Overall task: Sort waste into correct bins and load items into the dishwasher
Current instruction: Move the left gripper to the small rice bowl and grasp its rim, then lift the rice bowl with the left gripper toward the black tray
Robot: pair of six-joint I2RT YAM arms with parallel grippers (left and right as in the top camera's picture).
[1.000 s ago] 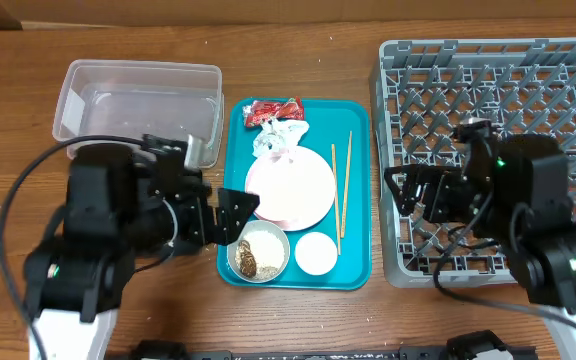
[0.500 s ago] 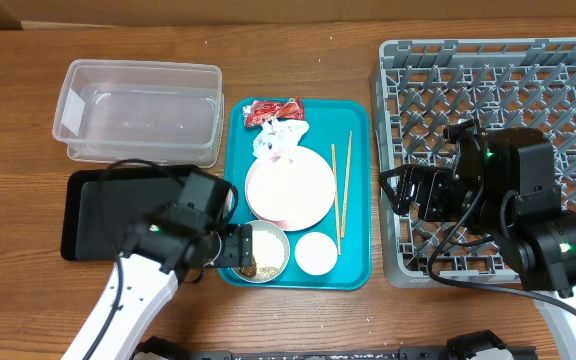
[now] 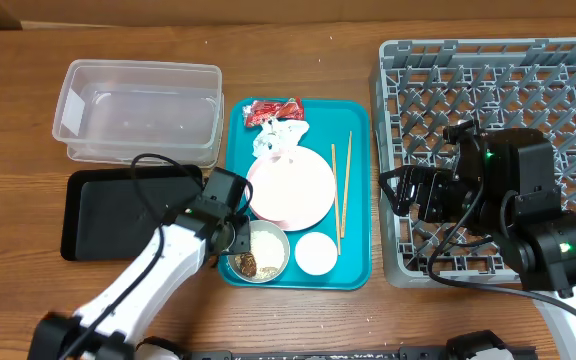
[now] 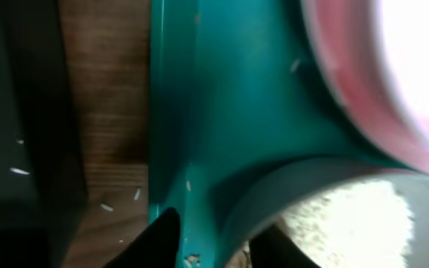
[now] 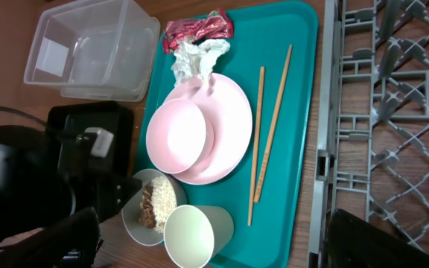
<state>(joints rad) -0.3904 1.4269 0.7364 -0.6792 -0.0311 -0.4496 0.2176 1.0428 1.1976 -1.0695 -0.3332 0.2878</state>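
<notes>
The grey rack point(image 3: 488, 90) fills the table's point(image 3: 8, 110) right side, the right gripper point(image 3: 403, 190) hanging wide open over its left edge; the teal tray point(image 3: 360, 200) lies lengthwise front to back beside it, with the clear tub point(image 3: 138, 105) and black tray point(image 3: 108, 215) to its left. On the teal tray the plate point(image 3: 308, 195) holds a pink bowl point(image 5: 176, 136) mouth up, and the chopsticks point(image 3: 340, 195) lie along the right side, long axis front to back. At the near left corner the grey bowl point(image 3: 263, 250) stands upright with rice point(image 4: 348, 216); the left gripper point(image 3: 236, 243) straddles its rim, and whether it clamps cannot be told.
</notes>
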